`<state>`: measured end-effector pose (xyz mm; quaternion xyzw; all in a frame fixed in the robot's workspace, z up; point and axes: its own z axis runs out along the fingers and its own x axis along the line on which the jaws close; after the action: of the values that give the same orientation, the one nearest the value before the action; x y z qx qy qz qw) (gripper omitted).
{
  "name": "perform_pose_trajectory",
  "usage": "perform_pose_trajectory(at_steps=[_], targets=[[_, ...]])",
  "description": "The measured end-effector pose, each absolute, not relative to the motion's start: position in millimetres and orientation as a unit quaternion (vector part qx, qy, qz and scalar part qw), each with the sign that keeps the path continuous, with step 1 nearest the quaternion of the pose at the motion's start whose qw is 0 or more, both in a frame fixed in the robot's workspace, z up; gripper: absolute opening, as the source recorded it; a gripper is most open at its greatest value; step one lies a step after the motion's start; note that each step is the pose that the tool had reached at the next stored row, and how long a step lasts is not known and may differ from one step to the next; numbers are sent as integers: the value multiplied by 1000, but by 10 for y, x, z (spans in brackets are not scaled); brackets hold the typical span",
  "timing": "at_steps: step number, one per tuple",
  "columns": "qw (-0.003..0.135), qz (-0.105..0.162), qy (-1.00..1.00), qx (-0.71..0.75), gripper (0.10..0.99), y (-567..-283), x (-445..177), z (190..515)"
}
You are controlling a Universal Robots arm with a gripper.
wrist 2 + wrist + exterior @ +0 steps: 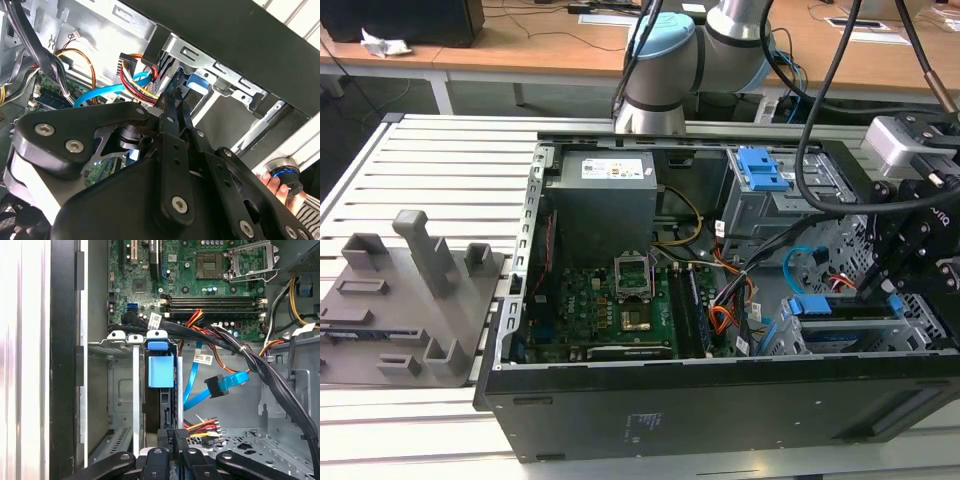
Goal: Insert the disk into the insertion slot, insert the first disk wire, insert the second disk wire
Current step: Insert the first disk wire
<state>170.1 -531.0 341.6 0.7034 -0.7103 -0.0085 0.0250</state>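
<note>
though disk [161, 372] in, blue wire [232, 380] loose

Dull grey sheet metal forms the insertion slot [120, 390]; the disk [160, 371] wears smooth blue plastic; the second disk wire [234, 380] looks glossy.

Exterior view overlooks computer case [720, 405]; both wrist views peer closely inside.

Disk [161, 372] in insertion slot [121, 390], second disk wire [192, 386] just beside.
</note>
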Motion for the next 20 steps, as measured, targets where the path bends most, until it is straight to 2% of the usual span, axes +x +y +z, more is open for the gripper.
perform_pose_trajectory(at_steps=[11, 13, 14, 15, 20], targets=[[25, -9, -710, 703, 169, -5313, 1703, 3360], [25, -9, -710, 703, 180, -5314, 1703, 3354], [25, -9, -710, 703, 243, -5313, 1703, 3357], [25, -8, -710, 703, 243, -5314, 1703, 3360], [25, -8, -710, 703, 243, -5293, 1703, 3653]])
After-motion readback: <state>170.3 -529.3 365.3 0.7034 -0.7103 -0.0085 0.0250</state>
